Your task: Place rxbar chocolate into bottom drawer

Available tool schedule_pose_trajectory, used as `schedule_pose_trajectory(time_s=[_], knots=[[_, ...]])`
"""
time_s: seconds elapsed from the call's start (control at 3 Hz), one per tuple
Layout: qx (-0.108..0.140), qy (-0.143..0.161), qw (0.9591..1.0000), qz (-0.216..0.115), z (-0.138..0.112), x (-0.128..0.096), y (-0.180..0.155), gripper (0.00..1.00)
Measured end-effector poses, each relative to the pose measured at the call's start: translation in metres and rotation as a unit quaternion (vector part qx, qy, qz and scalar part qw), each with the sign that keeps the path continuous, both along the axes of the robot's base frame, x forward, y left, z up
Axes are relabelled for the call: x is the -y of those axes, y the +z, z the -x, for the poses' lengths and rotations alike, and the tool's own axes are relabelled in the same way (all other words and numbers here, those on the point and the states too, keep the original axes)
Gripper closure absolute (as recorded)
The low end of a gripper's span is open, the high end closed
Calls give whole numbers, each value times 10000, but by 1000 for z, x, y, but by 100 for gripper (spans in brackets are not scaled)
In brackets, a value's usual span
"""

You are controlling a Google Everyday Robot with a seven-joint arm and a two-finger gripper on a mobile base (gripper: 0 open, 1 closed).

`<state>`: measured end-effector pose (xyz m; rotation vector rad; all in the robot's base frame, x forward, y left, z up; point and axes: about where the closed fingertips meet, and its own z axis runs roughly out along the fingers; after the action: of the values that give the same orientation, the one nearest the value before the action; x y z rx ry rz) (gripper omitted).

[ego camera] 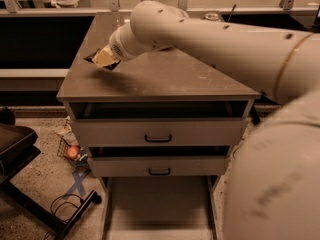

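Observation:
The rxbar chocolate (93, 58) shows as a dark flat patch raised above the left edge of the cabinet top (165, 79). My gripper (103, 58) is closed on it, reaching from the right on the long pale arm, and hides most of the bar. It holds the bar. The bottom drawer (160, 204) is pulled out at floor level below the two upper drawers, a wide flat grey tray with nothing visible in it.
A silver soda can (212, 16) peeks out behind the arm at the back right of the top. Two upper drawers with black handles (158, 138) stand slightly open. A chair base (55, 219) and a small basket (72, 151) sit on the floor to the left.

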<state>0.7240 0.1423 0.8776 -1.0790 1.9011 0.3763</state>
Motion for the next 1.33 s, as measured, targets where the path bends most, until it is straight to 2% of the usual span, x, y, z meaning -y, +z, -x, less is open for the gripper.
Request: schedule_pose_trajectory(time_s=[0.33, 0.67, 1.0, 1.33], knots=[[239, -336, 9984, 396, 35, 32, 26, 100], [473, -831, 9929, 705, 94, 94, 52, 100], [546, -1318, 9856, 908, 133, 140, 53, 100], [273, -1932, 9771, 849, 169, 188, 40, 100]])
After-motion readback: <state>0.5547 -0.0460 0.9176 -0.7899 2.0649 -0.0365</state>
